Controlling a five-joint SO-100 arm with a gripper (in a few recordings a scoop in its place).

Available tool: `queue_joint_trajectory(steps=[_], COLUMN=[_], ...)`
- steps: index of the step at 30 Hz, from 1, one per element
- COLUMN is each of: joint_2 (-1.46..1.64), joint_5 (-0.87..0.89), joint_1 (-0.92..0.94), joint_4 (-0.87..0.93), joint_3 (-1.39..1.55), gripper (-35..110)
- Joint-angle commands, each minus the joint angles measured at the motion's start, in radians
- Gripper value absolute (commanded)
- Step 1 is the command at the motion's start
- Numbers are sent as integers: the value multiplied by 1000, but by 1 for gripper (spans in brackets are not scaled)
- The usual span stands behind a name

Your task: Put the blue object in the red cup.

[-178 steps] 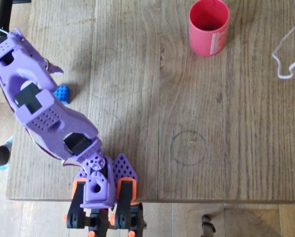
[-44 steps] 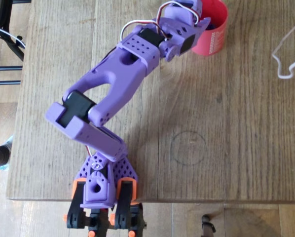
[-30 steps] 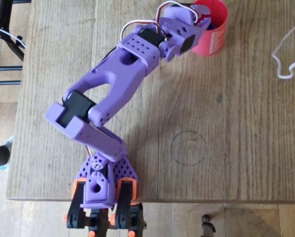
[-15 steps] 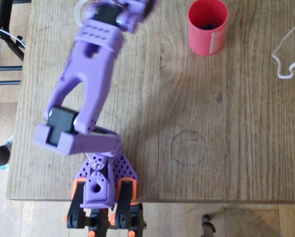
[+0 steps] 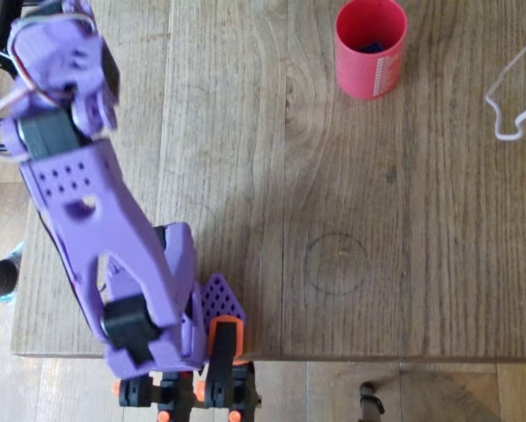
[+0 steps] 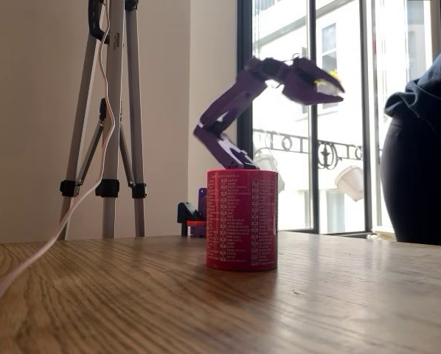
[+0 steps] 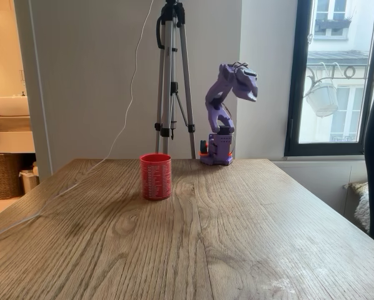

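The red cup [image 5: 371,61] stands upright near the far edge of the wooden table, and a bit of the blue object [image 5: 371,43] shows inside it on the dark bottom. In both fixed views the cup [image 6: 242,219] [image 7: 156,176] hides its contents. My purple arm is lifted high and swung away from the cup, so the gripper [image 5: 59,46] is blurred at the top left of the overhead view. Raised well above the table, the gripper [image 6: 325,85] [image 7: 247,82] holds nothing that I can see. Whether its jaws are open or shut is unclear.
A white cable [image 5: 512,90] lies looped on the table right of the cup. A pencilled circle [image 5: 335,262] marks the middle of the table. A tripod [image 7: 173,81] stands behind the table, and a person in dark clothes [image 6: 425,155] is at one side.
The gripper was over the cup's rim a second ago. It has since lifted and swung far left, away from the cup. The blue object now lies in the cup.
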Motion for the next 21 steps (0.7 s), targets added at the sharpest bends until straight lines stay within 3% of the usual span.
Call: queue_joint_trajectory(steps=[1, 12, 21], joint_2=[156, 480, 686], joint_5=[-6, -29, 32], joint_1=[34, 146, 322], joint_4=[-95, -144, 120], joint_3=[267, 857, 997], gripper=[1, 1, 1])
